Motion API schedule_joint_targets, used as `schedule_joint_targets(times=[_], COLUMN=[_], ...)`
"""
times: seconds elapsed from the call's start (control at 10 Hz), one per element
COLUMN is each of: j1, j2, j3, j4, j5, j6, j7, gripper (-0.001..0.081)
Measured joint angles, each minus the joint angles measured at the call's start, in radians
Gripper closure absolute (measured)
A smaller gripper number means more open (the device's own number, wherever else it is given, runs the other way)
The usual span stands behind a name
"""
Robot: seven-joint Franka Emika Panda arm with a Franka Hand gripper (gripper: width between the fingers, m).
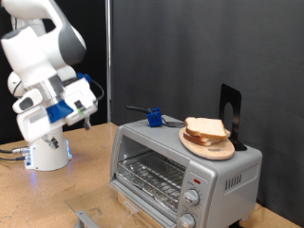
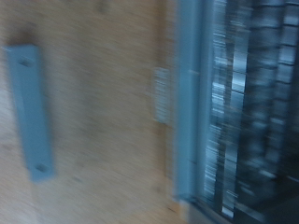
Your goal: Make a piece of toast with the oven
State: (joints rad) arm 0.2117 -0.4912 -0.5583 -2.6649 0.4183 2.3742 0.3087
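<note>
Wrist view blurred, oven (image 2: 234, 112) edge, gripper unseen

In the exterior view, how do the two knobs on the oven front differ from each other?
The upper knob sits higher on the oven panel, just under the red mark; the lower knob sits at the picture's bottom edge and is partly cut off. The upper knob shows whole. Both are round, silver-grey and on the panel beside the glass door.
</note>
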Motion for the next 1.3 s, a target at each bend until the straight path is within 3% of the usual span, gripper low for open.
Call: schedule_joint_targets(times=[0.2,0.3,0.5,0.8,1.0,1.2,1.3], j1=[0.050,0.065,0.088,0.124,0.145,0.159,0.159], j2=[-0.063,-0.067,0.002,0.165,0.249,0.314,0.312], j3=[-0.089,-0.110,-0.115,-0.119,-0.105,-0.069,-0.071], j4=[0.057,0.096,0.184,0.300,0.338,0.348,0.348], j5=[0.116,0.122,0.085,0.093,0.109,0.122,0.122], j6=[-0.083,-0.121,-0.198,-0.290,-0.241,-0.119,-0.140], j7=[-0.122,-0.138,-0.138,-0.122,-0.113,-0.061,-0.071], gripper=[0.0003,0.0003,0.0003,0.0003,0.0003,0.0003,0.0003])
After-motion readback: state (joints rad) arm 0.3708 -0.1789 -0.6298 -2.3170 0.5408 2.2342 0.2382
